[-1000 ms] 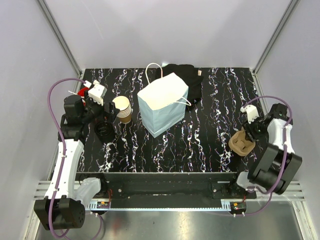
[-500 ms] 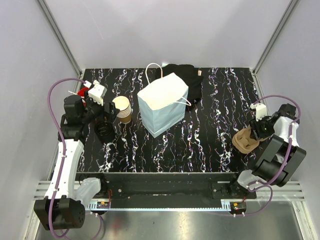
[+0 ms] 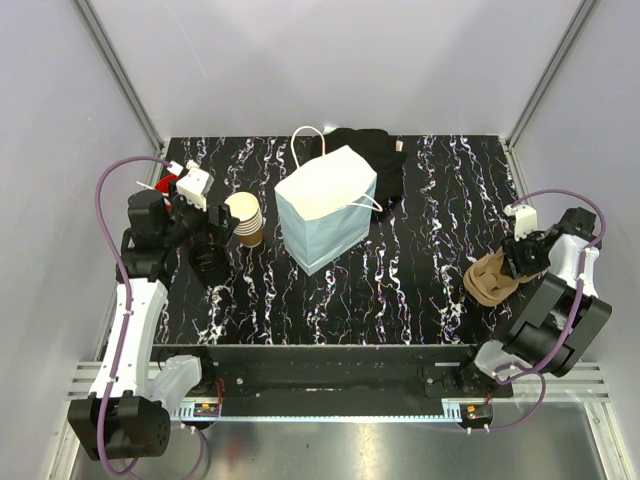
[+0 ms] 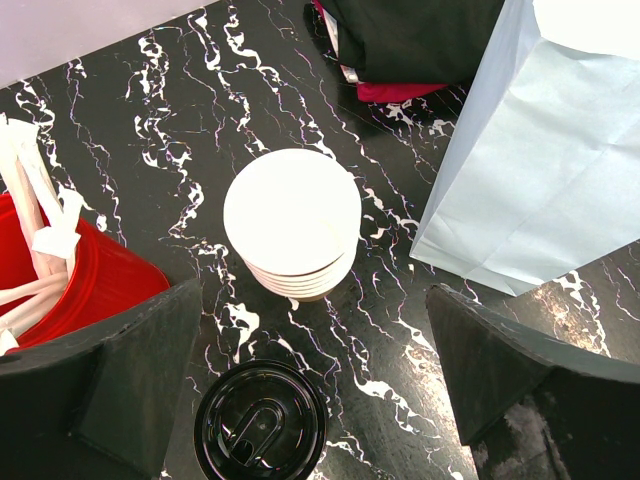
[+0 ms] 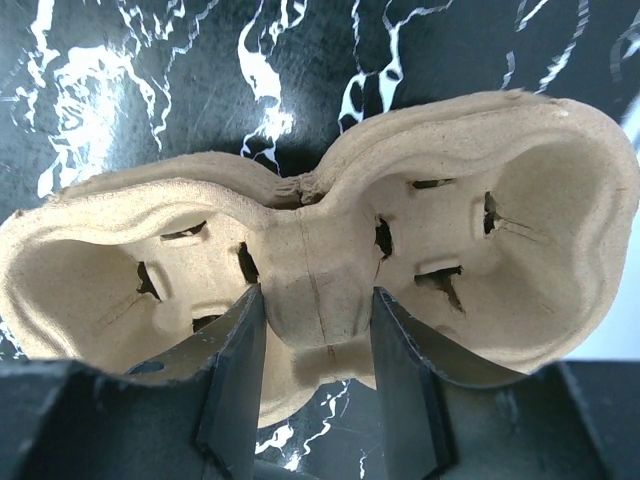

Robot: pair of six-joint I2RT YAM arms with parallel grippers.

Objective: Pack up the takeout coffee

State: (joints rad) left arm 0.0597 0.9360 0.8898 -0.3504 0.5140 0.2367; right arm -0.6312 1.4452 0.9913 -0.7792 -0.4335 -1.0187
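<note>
While the right claw (image 5: 315,330) clamps the pulp carrier (image 5: 500,230) by its middle ridge, the left claw (image 4: 315,375) hangs wide open above the takeout coffee (image 4: 260,420), on the table (image 4: 380,330) beside the cup stack (image 4: 292,210); centre before closing.

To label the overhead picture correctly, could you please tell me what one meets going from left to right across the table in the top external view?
black lid → stack of tan cups → pale blue paper bag → pulp cup carrier
</note>
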